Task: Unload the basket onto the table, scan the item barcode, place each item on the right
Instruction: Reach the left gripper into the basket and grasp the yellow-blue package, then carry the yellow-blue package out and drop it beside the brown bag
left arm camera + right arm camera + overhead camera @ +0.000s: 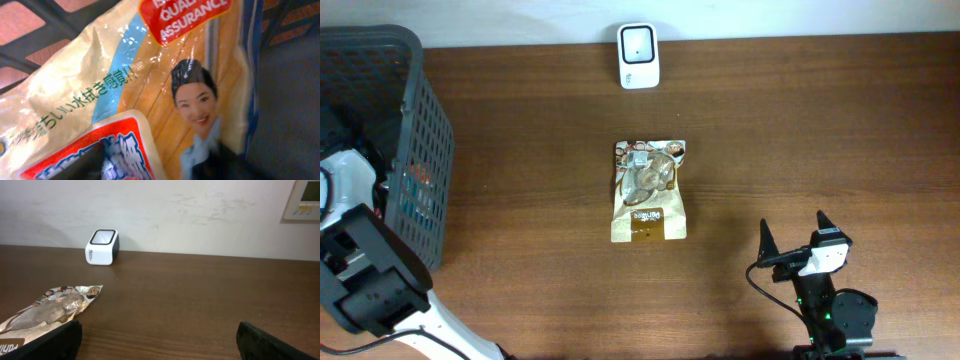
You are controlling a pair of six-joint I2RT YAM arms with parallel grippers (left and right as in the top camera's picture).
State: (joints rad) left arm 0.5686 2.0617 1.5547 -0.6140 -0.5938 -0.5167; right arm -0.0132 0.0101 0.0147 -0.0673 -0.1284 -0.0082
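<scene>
Lying close before the left gripper (grip indeterminable) in the grey mesh basket (420, 150), a yellow plastic packet (125, 90) is noted; the released right gripper (792, 222) is remote.

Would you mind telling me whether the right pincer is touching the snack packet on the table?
Apart. The overhead view shows bare table between the right pincer and the snack packet.

my little white scanner (639, 56) upright, dark window on top, well ahead and left of the right claw (792, 224), crinkly brown-and-cream snack pouch (649, 192) lying flat, nearer, ahead-left of that claw, glossy yellow-orange Japanese-print bag (150, 90) tilted, close under my left claw
</scene>
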